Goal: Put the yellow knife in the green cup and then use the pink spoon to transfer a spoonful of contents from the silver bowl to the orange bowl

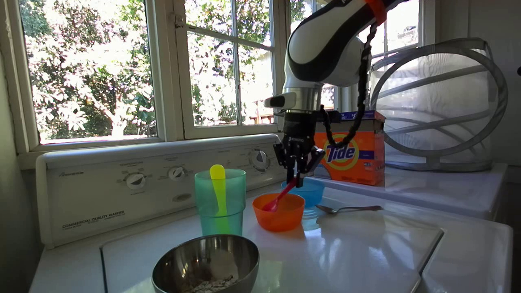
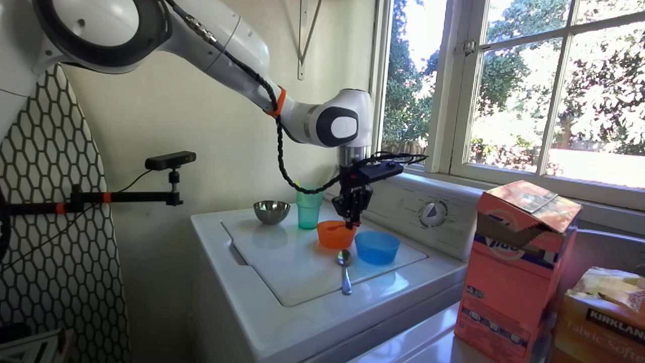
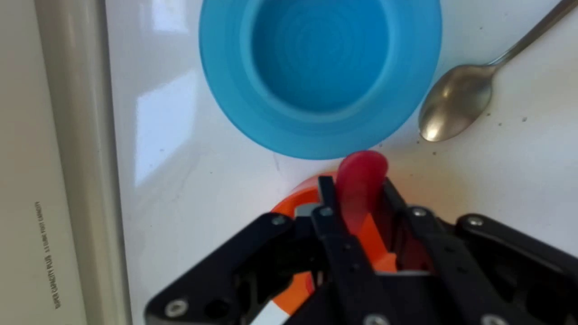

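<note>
Wrist view shows the pincer (image 3: pixel 358 184) squeezing the pink spoon (image 3: pixel 362 171), which leans into the orange bowl (image 1: pixel 280 219), so lift it gently straight up before going to the silver bowl (image 1: pixel 215 253).

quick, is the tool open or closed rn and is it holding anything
Tool: closed, holding the pink spoon by its handle, with the spoon slanting down into the orange bowl.
</note>
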Robot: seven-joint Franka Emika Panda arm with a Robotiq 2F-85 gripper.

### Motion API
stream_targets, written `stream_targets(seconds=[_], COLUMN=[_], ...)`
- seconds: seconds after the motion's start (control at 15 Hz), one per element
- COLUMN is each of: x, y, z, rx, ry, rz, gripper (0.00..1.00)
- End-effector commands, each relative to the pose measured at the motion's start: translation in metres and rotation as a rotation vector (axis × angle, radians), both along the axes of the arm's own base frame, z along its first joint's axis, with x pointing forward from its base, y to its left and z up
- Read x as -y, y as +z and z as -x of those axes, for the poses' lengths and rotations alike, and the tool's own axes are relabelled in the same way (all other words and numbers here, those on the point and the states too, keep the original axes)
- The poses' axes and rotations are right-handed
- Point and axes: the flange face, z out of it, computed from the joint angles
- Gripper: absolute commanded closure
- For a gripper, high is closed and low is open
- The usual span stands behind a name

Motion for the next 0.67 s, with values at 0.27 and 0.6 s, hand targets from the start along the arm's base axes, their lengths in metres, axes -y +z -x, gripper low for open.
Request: stream_targets(seconds=[0.27,0.6], x=[0.027,0.017], y=[0.086,0.124], z=[0.038,0.073], rx=[0.173,0.213], ry=[-0.061,-0.01], rz=[0.051,0.03], gripper=[0.94,0.94])
